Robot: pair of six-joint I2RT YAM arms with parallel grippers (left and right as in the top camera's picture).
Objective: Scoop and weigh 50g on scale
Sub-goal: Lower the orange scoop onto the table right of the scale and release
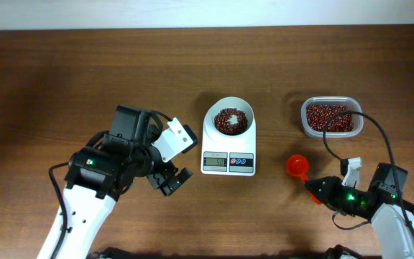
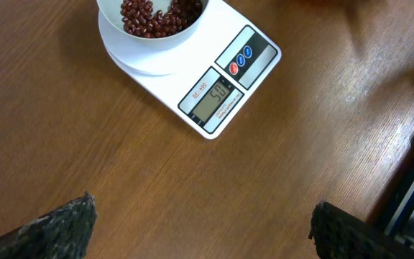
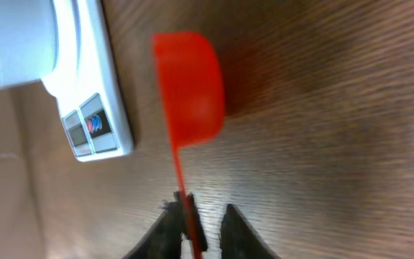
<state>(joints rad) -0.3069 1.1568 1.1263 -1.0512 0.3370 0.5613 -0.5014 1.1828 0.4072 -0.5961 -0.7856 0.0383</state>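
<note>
A: Where's the scale?
B: Mid-surface; the left gripper hovers beside it, spread wide, empty.
A: Right gripper?
B: Low near the front edge, barely parted around the handle of the red scoop.

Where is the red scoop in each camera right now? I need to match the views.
Overhead: the red scoop lies on the table, right of the scale, lower centre-right.
Left wrist: not in this picture.
Right wrist: its bowl is at upper centre, with the handle running down to the bottom edge.
Shared landmark: the scale, upper centre in the left wrist view and top left in the right wrist view.
</note>
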